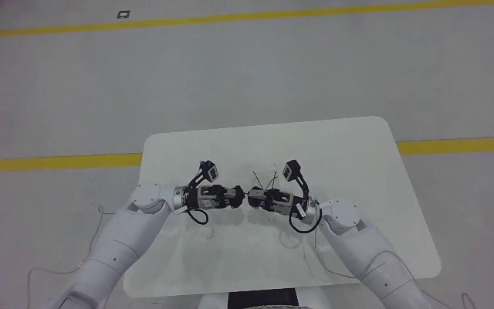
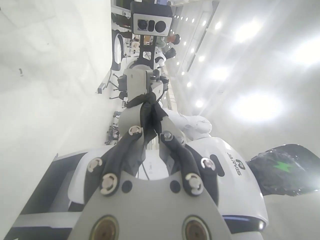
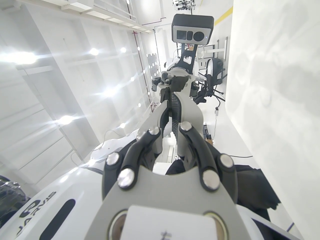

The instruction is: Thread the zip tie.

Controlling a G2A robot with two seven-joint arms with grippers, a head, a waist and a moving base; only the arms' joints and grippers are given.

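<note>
At frame centre, over the white table (image 1: 340, 154), the left gripper (image 1: 240, 195) and right gripper (image 1: 252, 197) meet tip to tip, both with jaws drawn together. The zip tie's (image 1: 263, 181) thin dark strands jut out just beside the right fingers; I cannot tell what holds it.

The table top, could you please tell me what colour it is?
The table is plain white; the top view shows it best.

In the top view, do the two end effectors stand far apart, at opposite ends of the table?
No, the left end effector and right end effector nearly meet tip to tip above the table.
</note>
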